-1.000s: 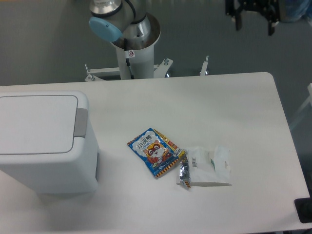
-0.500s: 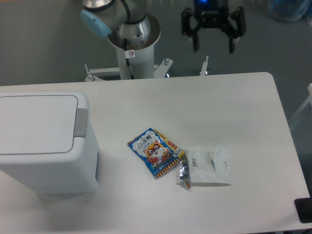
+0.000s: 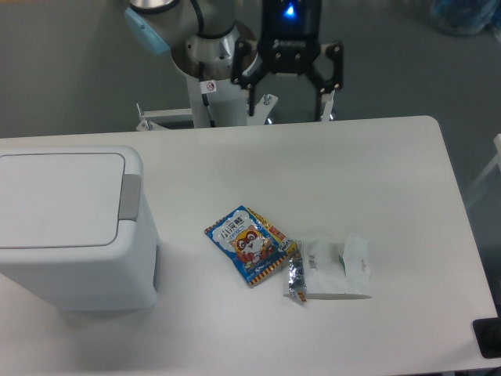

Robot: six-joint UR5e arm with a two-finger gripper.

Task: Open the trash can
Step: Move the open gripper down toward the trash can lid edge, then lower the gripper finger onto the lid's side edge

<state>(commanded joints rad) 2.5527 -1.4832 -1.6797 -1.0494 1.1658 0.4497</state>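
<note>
The bin (image 3: pixel 70 227) sits at 9 o'clock on the surface (image 3: pixel 352 172), lid shut. The hand (image 3: pixel 287 98) hangs released at 12 o'clock, well apart. Risk: pressing the lid instead of the grey tab (image 3: pixel 130 197) would leave it latched.

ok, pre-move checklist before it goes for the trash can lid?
1. Lid state: trash can lid is flat and closed, so not yet opened: ok to proceed.
2. Push tab unobstructed: ok.
3. Pincer empty and open: ok.
4. Pincer positioned at tab: not ok, it hangs over the table's far edge, well right of the can.
5. Path clear: ok; blue snack packet and white wrapper lie mid-table, off the direct route.
6. Pincer height above table: cannot tell.
</note>
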